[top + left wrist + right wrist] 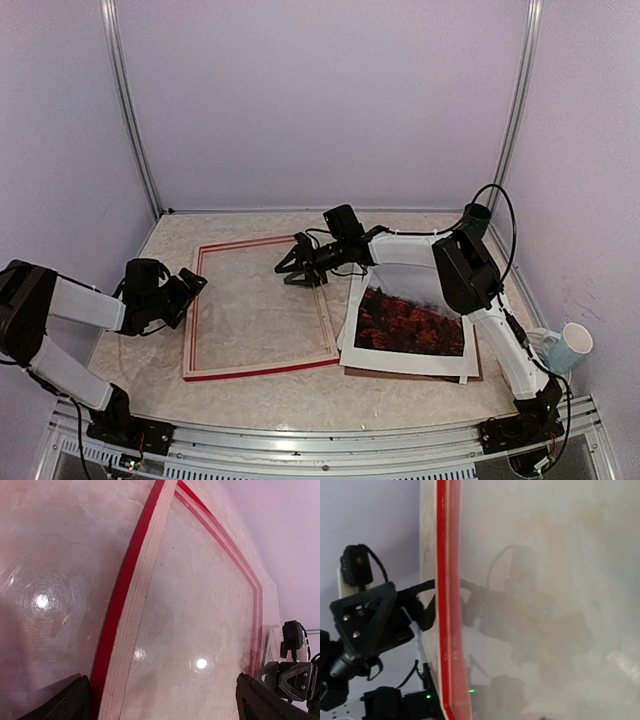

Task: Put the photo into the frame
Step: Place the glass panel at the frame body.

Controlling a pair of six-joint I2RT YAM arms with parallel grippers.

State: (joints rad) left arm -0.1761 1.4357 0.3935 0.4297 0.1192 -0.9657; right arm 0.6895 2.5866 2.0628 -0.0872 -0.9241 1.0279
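The left gripper [190,288] hovers with its jaws spread wide and nothing in them. Through its own camera, one finger [70,702] sits at each bottom corner of the picture. The frame [258,369] lies flat on the table [300,405] right below and ahead of it, with the nearest red rail [131,605] running out between those fingers, closer to the left one.

The right gripper [290,272] reaches in from the other side and hangs over the frame's far right corner. From above, its jaws look partly apart, and I can't make out anything held between them. Its own fingers don't show in its wrist camera, only a red rail [447,580] running up the picture and the other arm beyond it.

The photo [410,322] lies face up to the right of that gripper and back toward its base, its far edge under the forearm. It rests on a brown panel [400,376], just beside the frame's right rail, and I can't tell if they touch. A mug [572,346] stands well off to the right, by the wall
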